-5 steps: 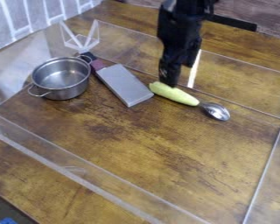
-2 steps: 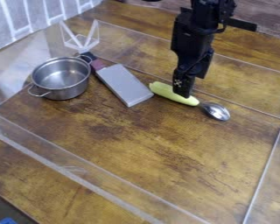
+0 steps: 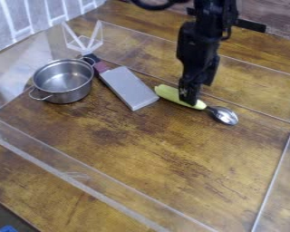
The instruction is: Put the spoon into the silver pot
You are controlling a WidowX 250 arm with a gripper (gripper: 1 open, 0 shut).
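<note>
Silver pot point(image 3: 62, 81) is seen at the left of the wooden bench point(image 3: 159, 172), upright, mouth open to the camera. Its interior is shown as bare shiny metal; nothing is seen inside it. One small side handle is visible at its lower left edge; the other cannot be made out clearly.

Just right of the pot a flat grey rectangular block point(image 3: 126, 86) is laid at a slant on the bench, near the pot but not seen to touch it. A small dark red-brown item point(image 3: 91, 62) is seen at the block's upper end; what it is cannot be told.

The spoon point(image 3: 196, 102) is found flat on the bench to the right of the block, well apart from the pot and outside it. Its yellow-green handle is pointed toward the block, its small silver bowl toward the right edge of the view.

The tool point(image 3: 188, 91) is carried on a dark arm that is pointed steeply down over the handle end of the spoon. Its tips are placed at the handle, just above or against it; contact cannot be judged. The jaws are held spread, and nothing is pinched between them.

A clear plastic object point(image 3: 82, 36) with angled sides is stood behind the pot, near the far edge. A low clear barrier is run around the bench.
</note>
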